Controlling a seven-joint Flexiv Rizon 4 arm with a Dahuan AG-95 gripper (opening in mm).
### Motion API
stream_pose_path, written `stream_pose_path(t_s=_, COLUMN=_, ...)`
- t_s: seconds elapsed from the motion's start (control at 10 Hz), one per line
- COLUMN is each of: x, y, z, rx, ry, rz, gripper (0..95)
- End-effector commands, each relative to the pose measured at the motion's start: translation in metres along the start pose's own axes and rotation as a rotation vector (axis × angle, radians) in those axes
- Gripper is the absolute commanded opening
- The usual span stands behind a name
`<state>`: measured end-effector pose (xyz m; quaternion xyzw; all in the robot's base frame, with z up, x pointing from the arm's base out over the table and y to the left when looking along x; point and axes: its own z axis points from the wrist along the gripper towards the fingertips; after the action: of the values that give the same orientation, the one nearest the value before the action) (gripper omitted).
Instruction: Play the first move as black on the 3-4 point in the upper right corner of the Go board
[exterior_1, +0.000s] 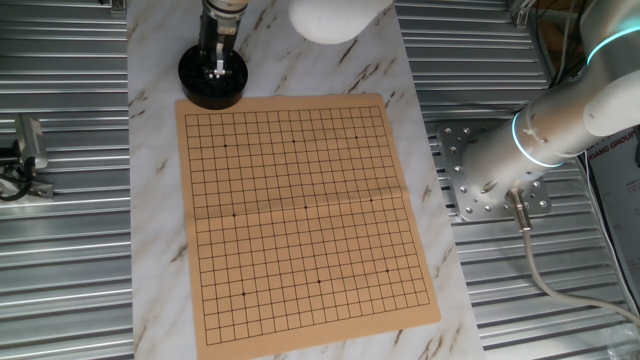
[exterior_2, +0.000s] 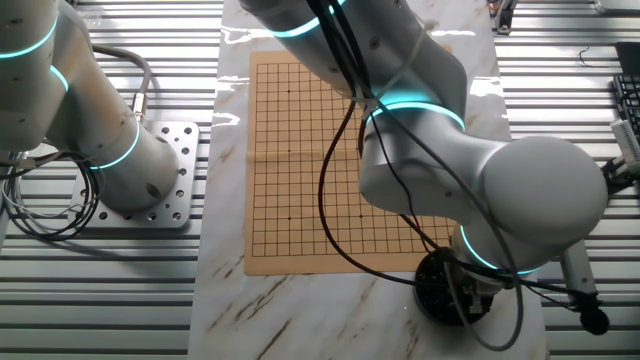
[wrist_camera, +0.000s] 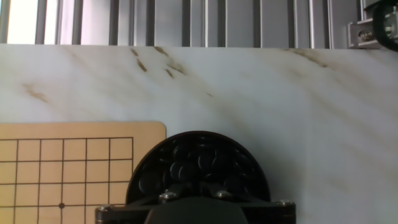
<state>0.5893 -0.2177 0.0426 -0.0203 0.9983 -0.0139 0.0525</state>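
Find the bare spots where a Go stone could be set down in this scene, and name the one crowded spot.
The Go board is bare across all its grid. Bare marble mat lies beyond the board's far edge and beside the black bowl. The crowded spot is the bowl itself: it is full of black stones, and the gripper sits right over it.

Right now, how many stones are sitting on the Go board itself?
0. Every visible intersection of the Go board is bare, though the arm hides part of it in one view. The black stones are all in the bowl off its corner, where the gripper reaches.
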Motion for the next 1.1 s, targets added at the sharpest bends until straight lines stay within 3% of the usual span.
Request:
stream_pose_path(t_s=0.1, x=0.001, y=0.000, z=-0.002, rx=0.000, ry=-0.001, rz=-0.002, gripper=0.0)
stream_pose_path(t_s=1.1, x=0.003, y=0.000, z=-0.022, rx=-0.026, ry=0.004, rz=-0.019, gripper=0.0)
